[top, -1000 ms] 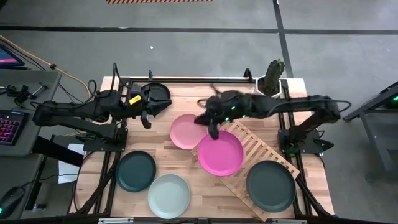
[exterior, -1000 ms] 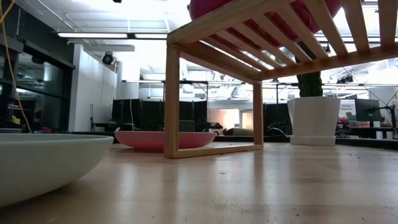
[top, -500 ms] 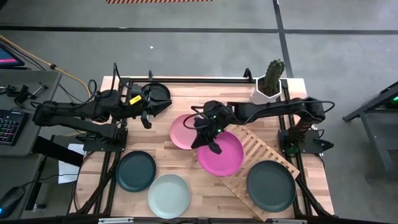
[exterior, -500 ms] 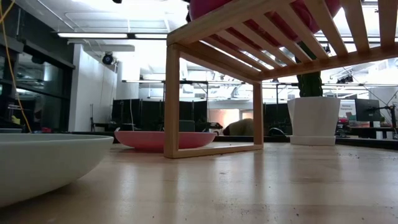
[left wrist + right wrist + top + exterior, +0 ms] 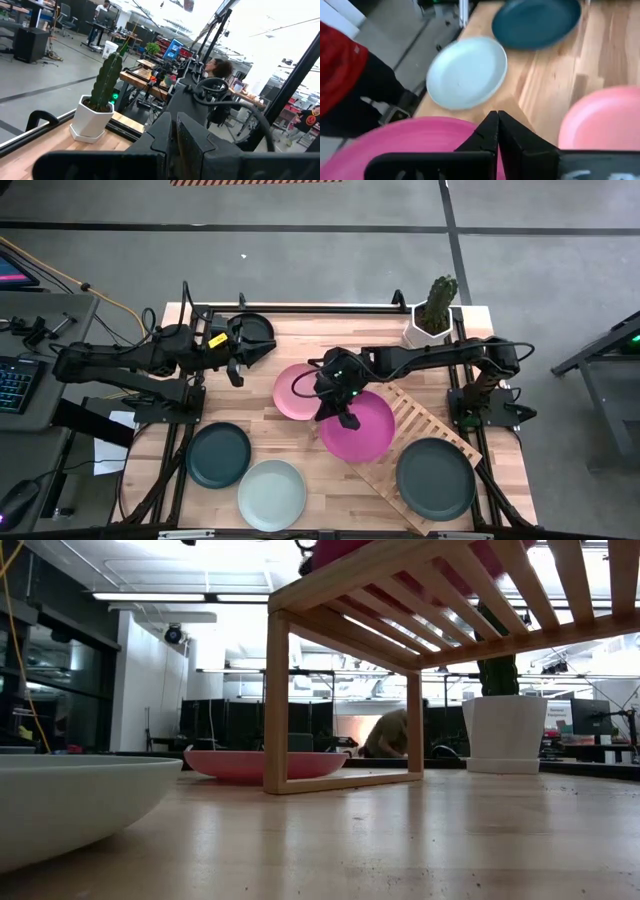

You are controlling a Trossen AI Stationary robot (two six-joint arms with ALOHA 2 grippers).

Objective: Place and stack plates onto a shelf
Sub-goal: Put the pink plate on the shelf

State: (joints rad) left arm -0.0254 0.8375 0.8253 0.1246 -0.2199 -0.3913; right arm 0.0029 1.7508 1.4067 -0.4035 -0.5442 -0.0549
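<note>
A: Where does the magenta plate (image 5: 357, 426) sit?

B: On the near-left end of the shelf (image 5: 420, 420), resting on its slats near the light pink plate (image 5: 296, 391) on the table. The right gripper (image 5: 342, 412) is over its rim; the right wrist view shows its fingers (image 5: 496, 131) pressed together, but not plainly whether the rim is pinched.

A: And the risk?

B: I'd say a nudge there could tip the plate off the slats onto the pink one.

A: The left gripper (image 5: 240, 352)?

B: Parked at the back left beside a black plate (image 5: 254, 330), fingers together in its wrist view.

A: What do other views add?

B: The right wrist view catches the mint plate (image 5: 466, 73) and teal plate (image 5: 536, 22); only the high view shows the dark plate (image 5: 436, 478) on the shelf's far end
</note>
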